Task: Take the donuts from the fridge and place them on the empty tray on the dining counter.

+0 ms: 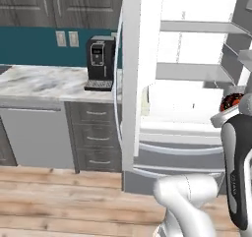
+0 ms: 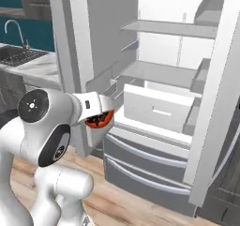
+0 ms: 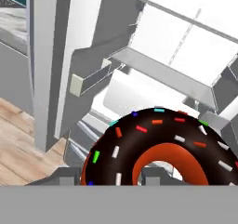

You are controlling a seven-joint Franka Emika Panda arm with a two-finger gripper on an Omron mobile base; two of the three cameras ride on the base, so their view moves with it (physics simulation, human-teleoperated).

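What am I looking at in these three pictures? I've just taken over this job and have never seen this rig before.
It is a white robot arm on a driving base, facing an open fridge with a white inside. Two cameras ride on the base behind the arm, one to its left and one to its right. The third sits on the hand and looks along the gripper. That close-up shows a dark donut with coloured sprinkles and a red-orange inside, held in the gripper. The side views show the donut in front of the fridge. On the marble worktop to the left stands a black coffee machine.
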